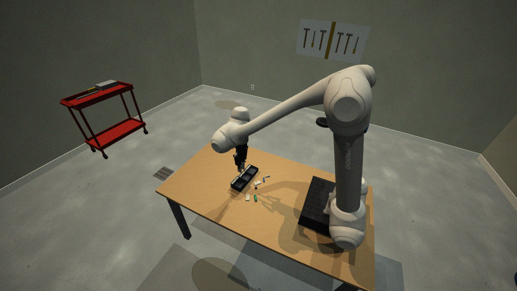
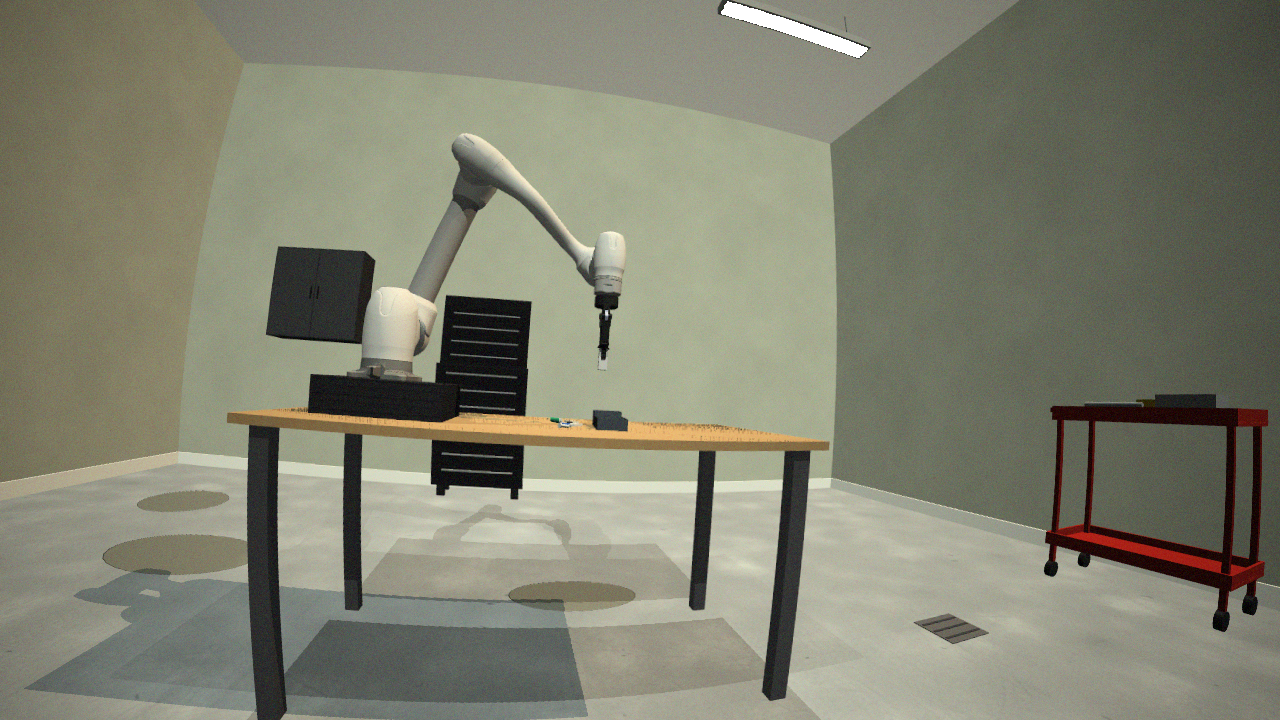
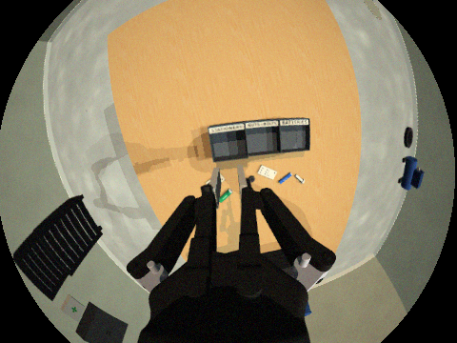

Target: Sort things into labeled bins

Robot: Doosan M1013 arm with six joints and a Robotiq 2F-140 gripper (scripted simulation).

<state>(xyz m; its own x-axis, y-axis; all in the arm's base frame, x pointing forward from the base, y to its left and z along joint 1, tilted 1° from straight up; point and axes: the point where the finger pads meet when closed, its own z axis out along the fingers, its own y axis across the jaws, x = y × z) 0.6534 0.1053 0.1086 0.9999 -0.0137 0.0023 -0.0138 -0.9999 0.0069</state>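
A black bin [image 1: 244, 177] with three compartments and white labels stands on the wooden table; it also shows in the wrist view [image 3: 259, 139] and in the exterior view [image 2: 609, 419]. Its compartments look empty from above. Beside it on the table lie a white tile [image 1: 257, 183], a blue piece [image 1: 264, 179], a small grey piece [image 1: 266, 176], a small black piece [image 1: 255, 187], a second white tile [image 1: 247, 197] and a green piece [image 1: 255, 197]. My gripper [image 3: 228, 174] [image 2: 604, 365] hangs well above the table, by the bin's left end. Its fingers stand slightly apart with nothing between them.
The arm's black base plate [image 1: 316, 204] sits on the table's near right part. A red cart [image 1: 103, 115] stands on the floor far to the left. A black drawer cabinet [image 2: 481, 394] stands behind the table.
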